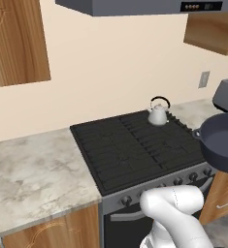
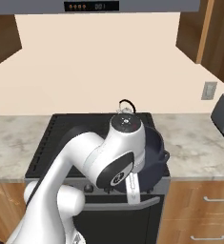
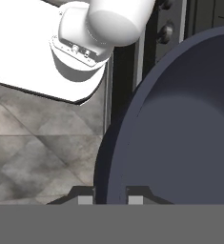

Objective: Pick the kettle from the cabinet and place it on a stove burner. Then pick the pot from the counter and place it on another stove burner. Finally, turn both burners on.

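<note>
Silver kettle (image 1: 158,115) on rear burner (image 1: 149,121); toaster (image 1: 226,95) on counter (image 1: 33,169).

Kettle (image 1: 158,114) on back burner (image 1: 145,121); pot (image 1: 221,141) raised at right.

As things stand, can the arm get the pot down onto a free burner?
Probably yes. The end effector grips the pot by its rim, held up by the stove's front right. The kettle occupies only the back right burner; the front grates look bare.
</note>
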You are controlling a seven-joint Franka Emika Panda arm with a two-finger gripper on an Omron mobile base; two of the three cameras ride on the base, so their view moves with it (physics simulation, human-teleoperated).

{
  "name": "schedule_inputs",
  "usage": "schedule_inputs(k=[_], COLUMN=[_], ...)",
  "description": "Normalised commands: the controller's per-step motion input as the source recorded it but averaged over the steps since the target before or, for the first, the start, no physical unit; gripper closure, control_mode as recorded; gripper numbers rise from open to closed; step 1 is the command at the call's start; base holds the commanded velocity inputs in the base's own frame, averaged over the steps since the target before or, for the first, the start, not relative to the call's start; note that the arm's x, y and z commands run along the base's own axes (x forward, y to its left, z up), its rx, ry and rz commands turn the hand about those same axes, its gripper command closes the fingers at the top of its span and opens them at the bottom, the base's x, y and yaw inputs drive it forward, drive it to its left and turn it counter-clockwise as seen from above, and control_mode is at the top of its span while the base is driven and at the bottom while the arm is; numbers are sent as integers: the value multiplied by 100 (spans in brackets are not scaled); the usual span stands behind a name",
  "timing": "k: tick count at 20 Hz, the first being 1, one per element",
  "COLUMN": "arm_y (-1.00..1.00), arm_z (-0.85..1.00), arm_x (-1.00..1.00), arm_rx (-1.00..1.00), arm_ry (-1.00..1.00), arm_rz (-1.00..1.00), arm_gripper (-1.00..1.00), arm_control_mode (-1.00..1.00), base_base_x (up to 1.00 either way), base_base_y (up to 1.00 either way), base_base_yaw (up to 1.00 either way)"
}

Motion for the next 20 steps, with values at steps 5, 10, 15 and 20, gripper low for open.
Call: schedule_inputs(k=[5, 10, 15, 20], arm_y=[0, 0, 0, 0], arm_z=[0, 0, 0, 0], arm_x=[0, 2, 1, 41], arm_rx=[0, 0, 0, 0], arm_ry=[0, 0, 0, 5], arm_rz=[0, -2, 0, 0], arm_gripper=[100, 100, 100, 100], arm_control_mode=[100, -100, -100, -100], base_base_x=[32, 3, 0, 0], base_base_y=[-7, 0, 0, 0], base_base_yaw=[-4, -2, 0, 0])
